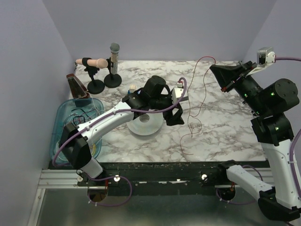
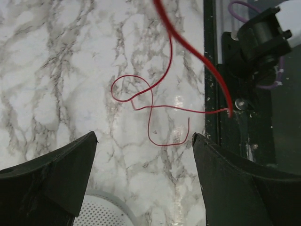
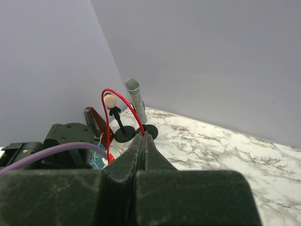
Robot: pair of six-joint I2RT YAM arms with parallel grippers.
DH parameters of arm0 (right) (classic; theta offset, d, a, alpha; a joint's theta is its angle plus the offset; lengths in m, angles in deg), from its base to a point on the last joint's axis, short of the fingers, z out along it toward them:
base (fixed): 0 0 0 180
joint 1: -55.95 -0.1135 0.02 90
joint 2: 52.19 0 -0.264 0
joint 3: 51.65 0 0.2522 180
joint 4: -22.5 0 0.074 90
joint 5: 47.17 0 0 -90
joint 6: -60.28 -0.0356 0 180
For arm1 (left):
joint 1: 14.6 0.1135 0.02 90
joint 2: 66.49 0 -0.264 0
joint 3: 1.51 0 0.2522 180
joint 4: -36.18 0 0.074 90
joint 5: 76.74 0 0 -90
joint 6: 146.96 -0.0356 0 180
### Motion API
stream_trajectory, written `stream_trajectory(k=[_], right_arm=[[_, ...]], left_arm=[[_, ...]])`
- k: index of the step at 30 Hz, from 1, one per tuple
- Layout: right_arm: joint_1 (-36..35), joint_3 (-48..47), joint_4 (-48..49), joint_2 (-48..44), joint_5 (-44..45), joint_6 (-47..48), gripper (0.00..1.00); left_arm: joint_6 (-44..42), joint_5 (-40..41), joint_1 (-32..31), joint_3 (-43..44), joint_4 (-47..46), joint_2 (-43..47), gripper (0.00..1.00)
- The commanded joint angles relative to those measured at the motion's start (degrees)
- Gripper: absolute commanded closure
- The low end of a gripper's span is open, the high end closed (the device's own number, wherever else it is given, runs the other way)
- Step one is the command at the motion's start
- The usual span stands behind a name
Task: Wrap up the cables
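Over the spool [image 1: 146, 126], mid-table | left gripper [image 2: 145, 136] spread wide, empty | right gripper [image 3: 144, 137] pinched shut on red cable [image 2: 194, 49], raised far right | slack loops on marble table [image 1: 225, 132] just ahead of left gripper; strand descends steeply; left arm nearer.

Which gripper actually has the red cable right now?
The right gripper: its jaws are shut on the red cable, raised near the back right corner. The left gripper is open, above loose loops on the table.
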Motion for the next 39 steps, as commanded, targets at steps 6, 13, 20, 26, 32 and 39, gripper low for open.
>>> stream_trajectory(k=[6, 13, 20, 26, 32, 39], right_arm=[[-0.14, -0.89, 0.56, -0.38, 2.29, 0.15, 0.99], [-0.14, -0.54, 1.08, -0.20, 2.38, -0.38, 0.99], [-0.14, -0.37, 1.96, -0.46, 0.97, -1.08, 0.99], [-0.14, 0.51, 1.96, -1.25, 1.32, -0.82, 0.99], [-0.14, 0.78, 0.39, -1.78, 2.98, 0.32, 0.99], [0.21, -0.10, -7.78, 4.09, 11.07, 7.34, 0.99]], left_arm=[[1.48, -14.10, -0.99, 0.65, 0.57, 2.74, 0.16], [6.48, -12.72, -0.99, 2.06, -3.20, 0.91, 0.23], [7.80, -9.98, -0.55, 4.08, -5.23, -3.84, 0.33], [10.95, -11.73, -0.46, 5.67, -6.19, -5.16, 0.46], [6.58, -12.35, -0.37, 5.14, -1.63, -3.85, 1.00], [2.71, -11.38, 1.21, 2.15, 7.50, 3.17, 1.00]])
